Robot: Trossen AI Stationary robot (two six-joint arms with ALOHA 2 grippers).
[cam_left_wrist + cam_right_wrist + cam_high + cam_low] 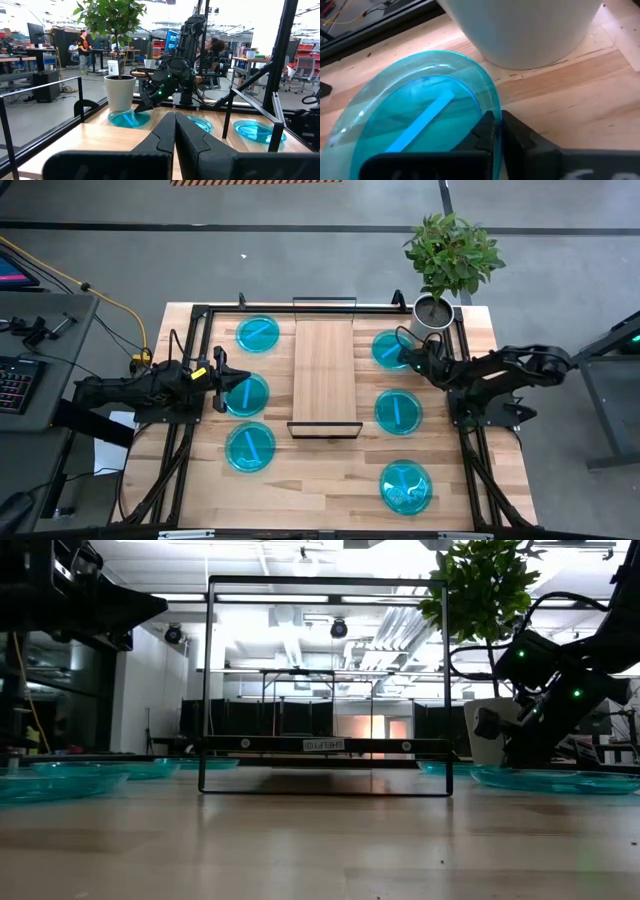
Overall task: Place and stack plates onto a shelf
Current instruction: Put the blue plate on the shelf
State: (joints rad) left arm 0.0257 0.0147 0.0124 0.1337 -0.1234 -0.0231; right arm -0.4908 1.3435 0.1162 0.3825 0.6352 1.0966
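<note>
Right gripper (495, 131) jaws pinched on the rim of the far-right plate (415, 125) beside the plant pot (525, 30), plate flat on table. Thin edge grip, prob. slips on lift. Left gripper (174, 137) shut, empty, near shelf (325, 365).

I note six plates (258, 334), all translucent cyan-blue, each marked with a lighter blue stripe. The shelf (325, 358) shows pale wood grain, framed in thin black metal. My tabletop (330, 490) is light planked wood. The pot (520, 25) is white; its plant (452, 250) is green. Both arms read dark.
</note>
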